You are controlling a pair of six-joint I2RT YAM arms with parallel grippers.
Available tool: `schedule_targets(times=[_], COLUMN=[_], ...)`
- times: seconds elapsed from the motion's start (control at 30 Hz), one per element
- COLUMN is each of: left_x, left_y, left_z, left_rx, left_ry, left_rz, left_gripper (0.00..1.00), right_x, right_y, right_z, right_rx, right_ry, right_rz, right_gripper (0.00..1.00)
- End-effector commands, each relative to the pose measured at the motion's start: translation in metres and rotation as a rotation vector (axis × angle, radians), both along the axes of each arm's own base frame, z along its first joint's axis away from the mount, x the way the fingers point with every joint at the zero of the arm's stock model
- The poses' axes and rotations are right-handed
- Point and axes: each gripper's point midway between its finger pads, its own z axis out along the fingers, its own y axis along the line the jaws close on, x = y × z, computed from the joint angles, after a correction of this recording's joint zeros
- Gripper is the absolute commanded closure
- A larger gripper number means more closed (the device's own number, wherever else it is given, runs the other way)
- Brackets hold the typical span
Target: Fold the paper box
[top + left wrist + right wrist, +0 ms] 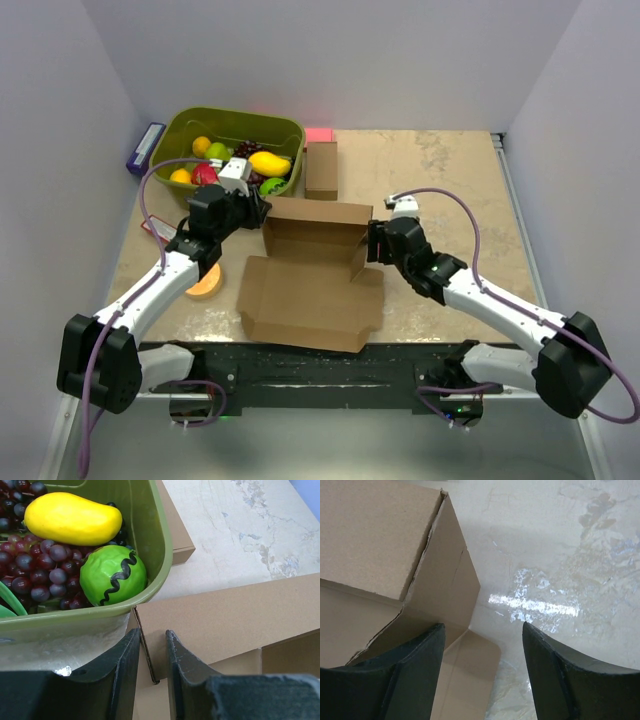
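Observation:
The paper box (310, 285) lies at the table's middle, a shallow brown tray with its back wall and lid panel standing up. My left gripper (262, 212) is at the box's back left corner. In the left wrist view its jaws (152, 650) stand narrowly apart, closed around the corner edge of the standing panel (225, 620). My right gripper (372, 243) is at the box's right end and open. In the right wrist view (482, 630) its left finger (415, 665) is over the side flap (455, 680) and its right finger (555, 670) is over bare table.
A green basket (176, 128) of fruit stands at the back left, close behind the left gripper; its rim (160, 555) nearly touches the box corner. A small brown cardboard box (321, 170) stands behind the paper box. An orange disc (205, 285) lies left of the tray.

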Motion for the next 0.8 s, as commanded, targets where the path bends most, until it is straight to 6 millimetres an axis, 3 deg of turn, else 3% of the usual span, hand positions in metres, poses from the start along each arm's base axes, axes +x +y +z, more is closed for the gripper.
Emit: schedule_targets(times=[0.0, 0.33, 0.77], left_x=[-0.011, -0.011, -0.012], left_y=[0.004, 0.004, 0.004], left_z=[-0.022, -0.02, -0.021], left_rx=[0.064, 0.062, 0.063], left_ry=[0.079, 0.075, 0.08], left_rz=[-0.011, -0.013, -0.015], left_gripper=[0.69, 0.69, 0.69], right_x=[0.018, 0.012, 0.024], right_y=[0.014, 0.035, 0.028], right_z=[0.019, 0.016, 0.012], right_rx=[0.01, 0.074, 0.06], right_ry=[-0.113, -0.148, -0.219], right_rz=[0.061, 0.184, 0.126], right_gripper=[0.32, 0.32, 0.35])
